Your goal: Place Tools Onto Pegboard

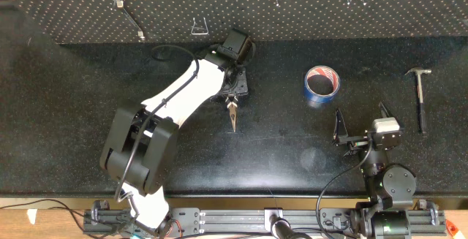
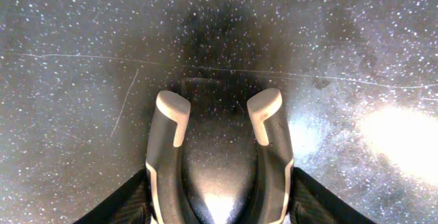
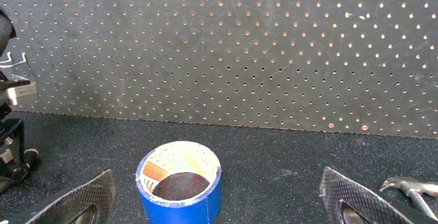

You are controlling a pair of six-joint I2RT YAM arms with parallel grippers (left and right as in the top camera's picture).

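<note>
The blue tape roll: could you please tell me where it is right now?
In the top view the blue tape roll stands on the worktop, right of centre, near the pegboard, between the pliers and the hammer.

- The left arm (image 1: pixel 186 96) is clad in white shells, linked by black joints.
- A black cable (image 1: pixel 172 91) is run along it.
- The right arm (image 1: pixel 387 177) is finished in black, with a pale block at the wrist.
- The right gripper (image 3: pixel 217 183) is fitted with black, finely textured fingers (image 3: pixel 82 200).
</note>
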